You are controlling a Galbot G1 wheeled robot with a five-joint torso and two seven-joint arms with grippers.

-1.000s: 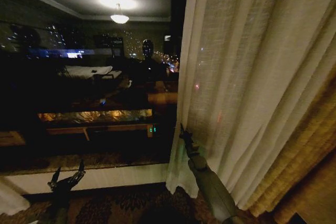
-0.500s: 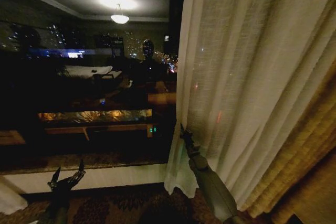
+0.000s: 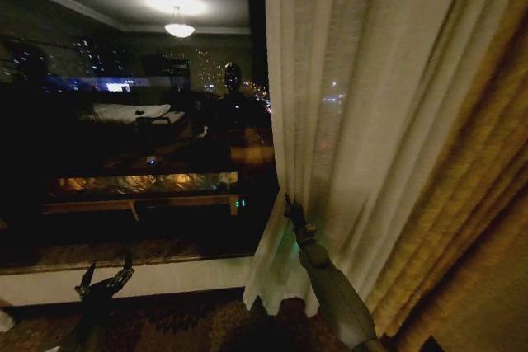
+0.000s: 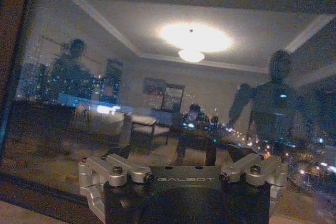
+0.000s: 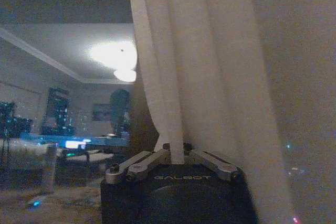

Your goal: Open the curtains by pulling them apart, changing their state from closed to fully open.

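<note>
Sheer cream fabric, fine weave, see-through: the curtains hang on the robot's right side of the window, pleats bunched against the golden drape further right. Only this right panel is readable; can't tell where the left one sits.

Right gripper is at the panel's leading edge, low down, near the sill. In the right wrist view the fingers are pinched closed on a narrow fold of the curtain edge, with the cloth rising straight up out of the pinch.

Left gripper is parked low by the wall under the glass, fingers spread, holding nothing; its wrist camera faces the pane.

Handling, my read:
- light, limp, no stiffness, so it follows the pull with lag and folds rather than slides as a sheet
- thin weave looks snag-prone, and a thin pinch may slip
- best hold is the vertical leading hem, several layers gathered
- a low grip means the top trails, so pull sideways rather than down to spare the rail.
</note>
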